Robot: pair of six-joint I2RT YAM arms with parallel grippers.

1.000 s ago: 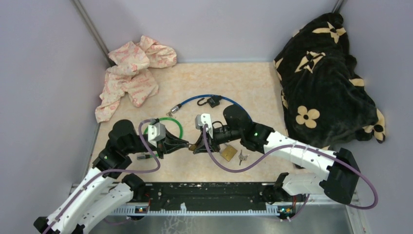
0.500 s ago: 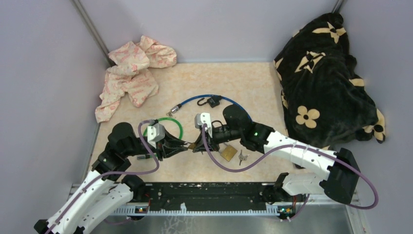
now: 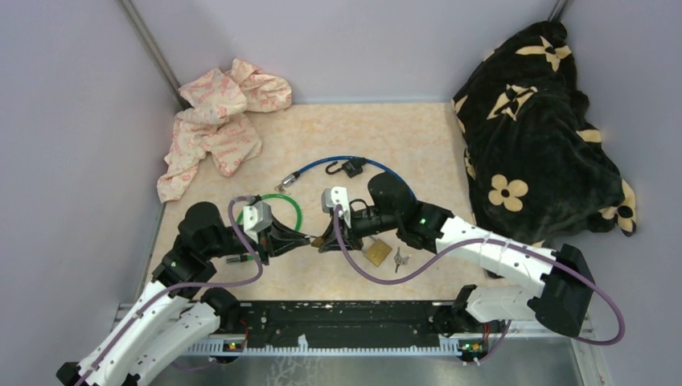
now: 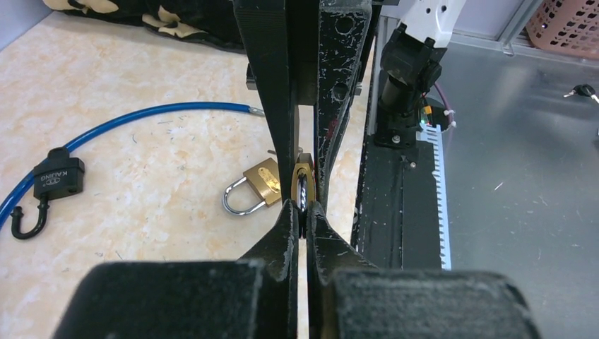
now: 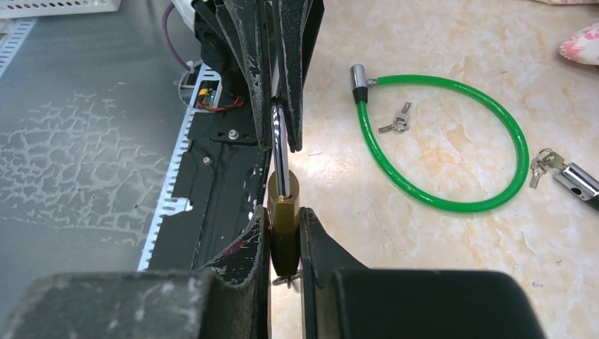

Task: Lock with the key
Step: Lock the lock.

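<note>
The left arm [image 3: 201, 233] has eased back a touch toward the bench's left edge — the right arm [image 3: 450, 233] has not moved. The right jaws clamp the brass padlock [image 5: 283, 212] and the left jaws pinch its shackle [image 5: 280, 159], mid-bench toward the near edge. Locking seems unfinished — I cannot tell whether a key is in it.

Padlock [image 5: 283, 201]: centre of the frame, between left gripper [image 4: 299, 215] and right gripper [image 5: 285, 240]
Far cable [image 3: 312, 168]: just above centre
Near cable [image 3: 291, 201]: left of centre
Spare padlock [image 3: 376, 252]: below centre, keys [image 3: 400, 259] just right of it
Cloth [image 3: 217, 121]: upper left
Blanket [image 3: 535, 129]: upper right
</note>
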